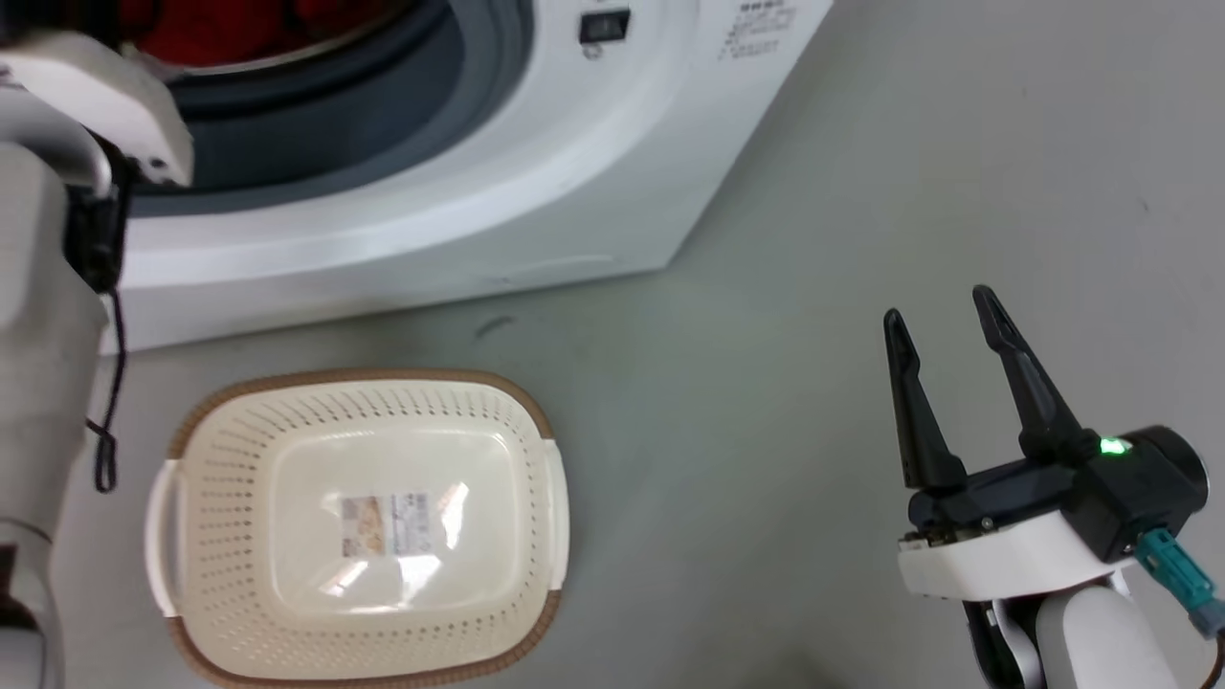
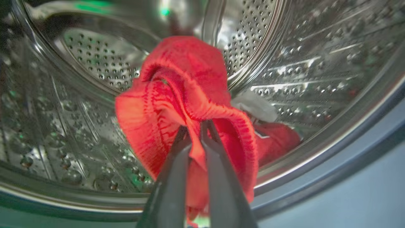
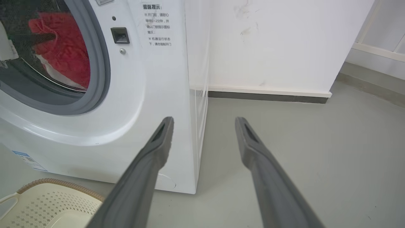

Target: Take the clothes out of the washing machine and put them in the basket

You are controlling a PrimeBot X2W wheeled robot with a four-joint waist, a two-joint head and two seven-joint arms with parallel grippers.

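**Red cloth pinched inside the drum**

The left gripper had its jaws closed tight on the cloth's folded edge. A second red garment lay at 4 o'clock behind it. In the head view the basket sat at 7 o'clock, before the washer. At 4 o'clock the right gripper hung wide open, holding nothing.
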